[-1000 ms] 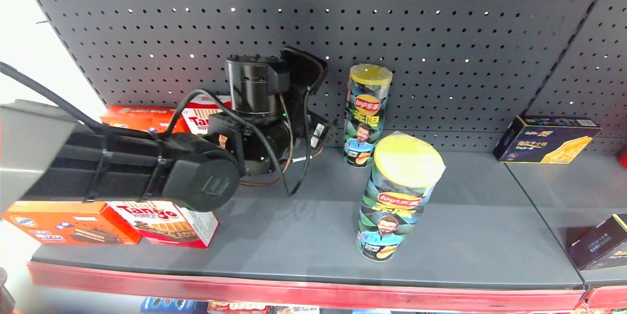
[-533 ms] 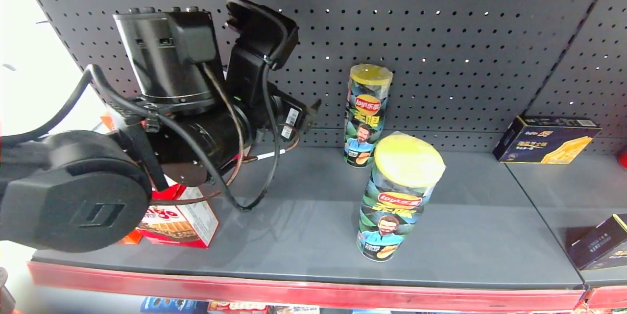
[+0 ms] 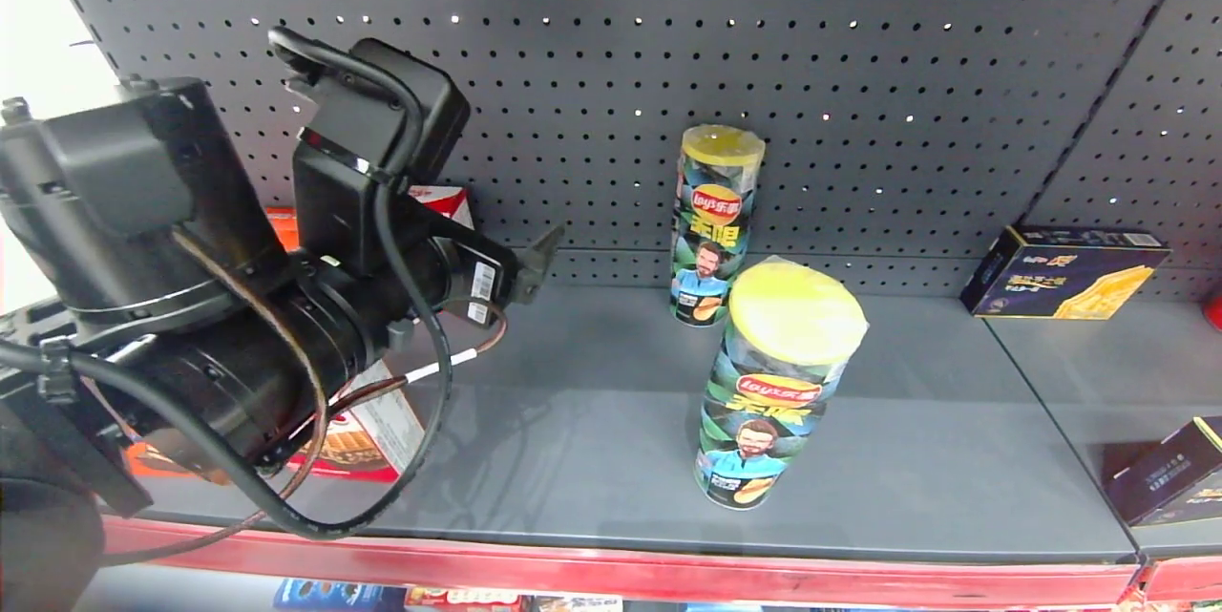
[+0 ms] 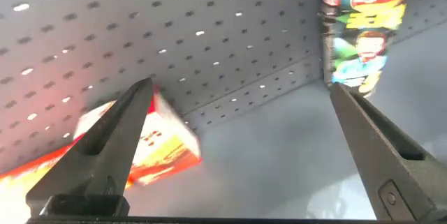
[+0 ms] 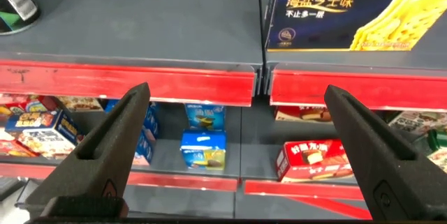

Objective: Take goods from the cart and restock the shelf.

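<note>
Hovering over the left part of the shelf [image 3: 592, 440] in the head view, the left hand [image 3: 535, 261] points toward the pegboard [image 3: 859, 68]. Front can [image 3: 773, 383] stands upright mid-shelf, near the red edge strip [image 3: 611, 574]. Rear can [image 3: 716, 225] stands upright behind it at the foot of the pegboard, the two apart. Wafer box [image 3: 382, 431] sits front left, partly hidden by the arm. Red-and-white box [image 3: 447, 203] sits back left. Dark box [image 3: 1064, 271] lies back right in the next bay, second dark box [image 3: 1169, 474] front right.

Left wrist view: left hand [image 4: 239, 91] released, fingers spread wide, nothing between them. Beyond them, the red-and-white box [image 4: 157, 144] lies by the pegboard. The rear can [image 4: 363, 28] stands farther along the same back line.

Right wrist view: right hand [image 5: 237, 90] released, fingers wide apart, holding nothing, facing a shelf front. Cracker box [image 5: 349, 11] stands upright on that shelf just behind its red strip. On the lower shelf, blue box [image 5: 204, 147] and red box [image 5: 314, 158] stand apart
</note>
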